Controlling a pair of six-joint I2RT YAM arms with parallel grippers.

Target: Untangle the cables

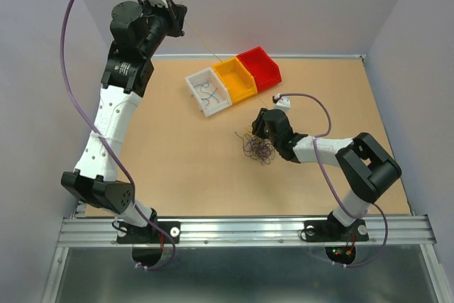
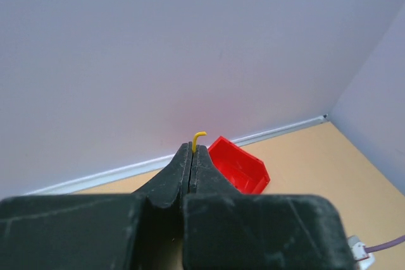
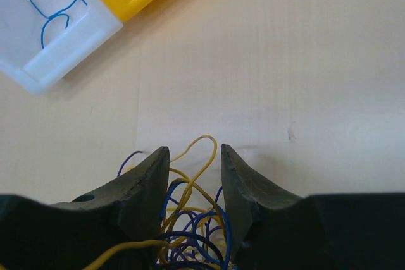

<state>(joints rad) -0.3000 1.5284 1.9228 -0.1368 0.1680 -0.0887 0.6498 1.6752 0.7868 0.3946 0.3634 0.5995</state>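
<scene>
The cables lie in a tangle (image 1: 259, 148) of thin blue, yellow and dark wires on the tan table. My right gripper (image 1: 257, 130) is down over the tangle's far side. In the right wrist view its jaws (image 3: 195, 156) stand apart with yellow and blue loops (image 3: 190, 213) between them, and neither pad is pressed on them. My left gripper (image 1: 179, 23) is raised high at the back left. It is shut (image 2: 192, 151) on a yellow cable whose hooked end (image 2: 198, 136) sticks out past the fingertips. A thin yellow line (image 1: 206, 47) runs from it down toward the bins.
Three bins stand in a row at the back: a white bin (image 1: 193, 79) with blue wire (image 1: 208, 94) in it, a yellow bin (image 1: 245, 90) and a red bin (image 1: 272, 72). The right arm's lavender cable (image 1: 319, 108) loops beside the tangle.
</scene>
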